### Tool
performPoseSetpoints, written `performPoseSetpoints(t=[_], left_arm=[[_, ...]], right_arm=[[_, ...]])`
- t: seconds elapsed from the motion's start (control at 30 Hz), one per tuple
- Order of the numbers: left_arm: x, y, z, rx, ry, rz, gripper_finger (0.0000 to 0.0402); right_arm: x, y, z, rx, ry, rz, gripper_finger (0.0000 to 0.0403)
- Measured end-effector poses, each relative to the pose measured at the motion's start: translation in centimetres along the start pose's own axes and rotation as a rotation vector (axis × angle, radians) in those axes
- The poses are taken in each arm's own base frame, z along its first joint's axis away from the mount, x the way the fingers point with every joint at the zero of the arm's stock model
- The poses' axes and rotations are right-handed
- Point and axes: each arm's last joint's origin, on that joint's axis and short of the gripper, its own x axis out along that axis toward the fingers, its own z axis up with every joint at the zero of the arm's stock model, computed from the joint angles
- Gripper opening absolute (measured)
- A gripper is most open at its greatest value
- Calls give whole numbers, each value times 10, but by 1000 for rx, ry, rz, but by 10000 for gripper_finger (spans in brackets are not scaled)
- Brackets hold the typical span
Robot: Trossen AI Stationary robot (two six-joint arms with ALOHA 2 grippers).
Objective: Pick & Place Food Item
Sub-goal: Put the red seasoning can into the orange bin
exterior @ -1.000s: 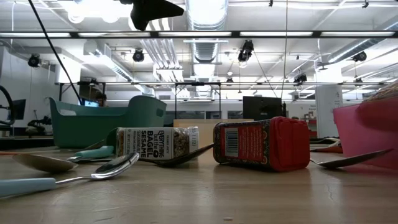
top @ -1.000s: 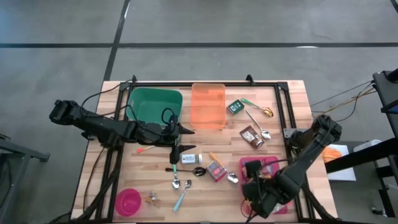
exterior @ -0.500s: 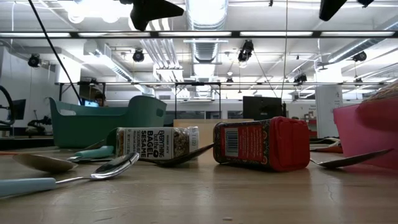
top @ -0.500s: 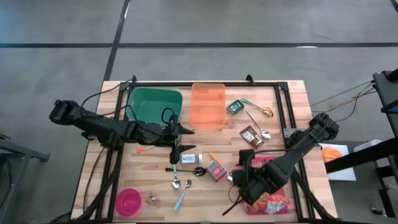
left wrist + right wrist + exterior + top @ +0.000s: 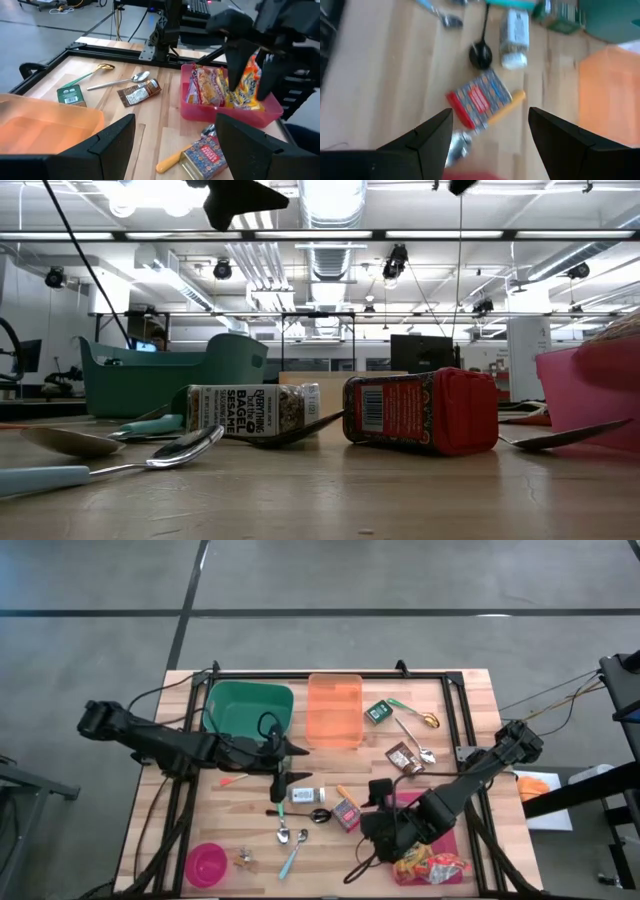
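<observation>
A red food packet [image 5: 347,813] lies flat on the wooden table beside a yellow-handled utensil [image 5: 505,111]; it also shows in the right wrist view [image 5: 479,97] and the low view [image 5: 420,410]. A pink tray [image 5: 200,112] at the near right holds snack bags [image 5: 227,90]. My right gripper [image 5: 372,830] hangs open above the table between the tray and the red packet, slanting down, with nothing between its fingers [image 5: 427,140]. My left gripper [image 5: 292,768] stands open in the air near the green bin [image 5: 248,710], pointing toward the table's right.
An orange bin [image 5: 335,710] stands at the far middle. A seasoning jar [image 5: 305,796], a black spoon [image 5: 481,52] and metal spoons [image 5: 283,833] lie mid-table. A brown packet [image 5: 405,758] and a green packet [image 5: 378,712] lie far right. A pink bowl [image 5: 206,862] sits near left.
My right gripper has swung from above the pink tray toward the table's left, coming over the tray's left edge near the red packet, and has turned as it went. Its fingers stay open. The left arm and the objects have kept still.
</observation>
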Motion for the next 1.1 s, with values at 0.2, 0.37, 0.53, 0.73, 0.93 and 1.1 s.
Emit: performPoseSetpoints(t=[0.2, 0.37, 0.53, 0.73, 0.93, 1.1], left_arm=[[-22, 6, 3, -71, 40, 11, 275], [-36, 11, -3, -49, 137, 36, 275], [-44, 18, -24, -113, 358, 117, 275], [-55, 26, -47, -222, 586, 259, 275], [-59, 29, -53, -245, 665, 319, 275], [-61, 32, -59, -271, 709, 362, 275]], right_arm=[[0, 3, 7, -71, -70, 28, 258], [1, 1, 7, -6, -64, 25, 258], [5, -2, 6, 168, -62, -5, 258], [19, -2, -10, 208, -53, -120, 258], [30, -18, -23, 260, -13, -169, 258], [19, -47, -33, 327, -39, -206, 258]])
